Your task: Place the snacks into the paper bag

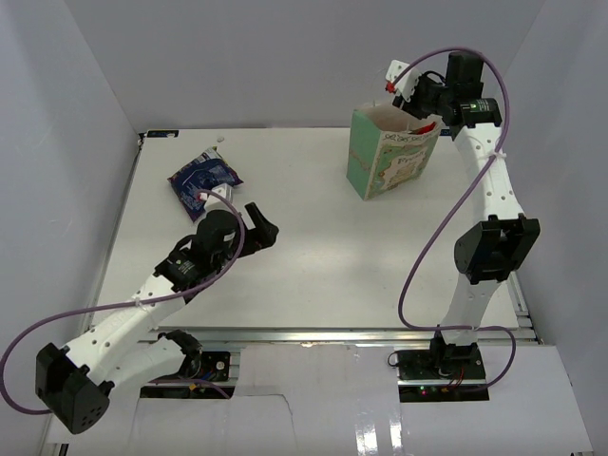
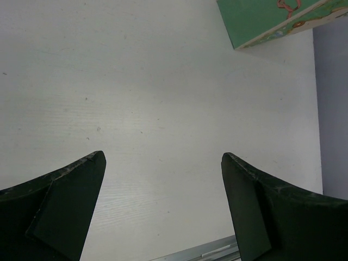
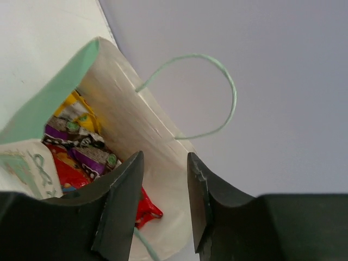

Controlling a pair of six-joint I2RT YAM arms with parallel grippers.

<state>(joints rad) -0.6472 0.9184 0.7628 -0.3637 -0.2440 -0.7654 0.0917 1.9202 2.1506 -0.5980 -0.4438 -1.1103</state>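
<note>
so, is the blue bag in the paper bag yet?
No, the blue bag lies on the table, apart from the paper bag.

The upright mint-green paper bag (image 2: 272,22) is cut off by the left wrist view's top edge — only one corner shows; inside it, the glossy red packet (image 3: 145,209), purple wrapped candies (image 3: 92,157) and yellow packet (image 3: 79,109) lie half hidden behind its front wall and the fingers (image 3: 122,206) of the right gripper (image 3: 164,157); the crinkled dark-blue bag (image 1: 199,179) — print too small to read — is partly covered by the left arm (image 1: 214,228).
</note>
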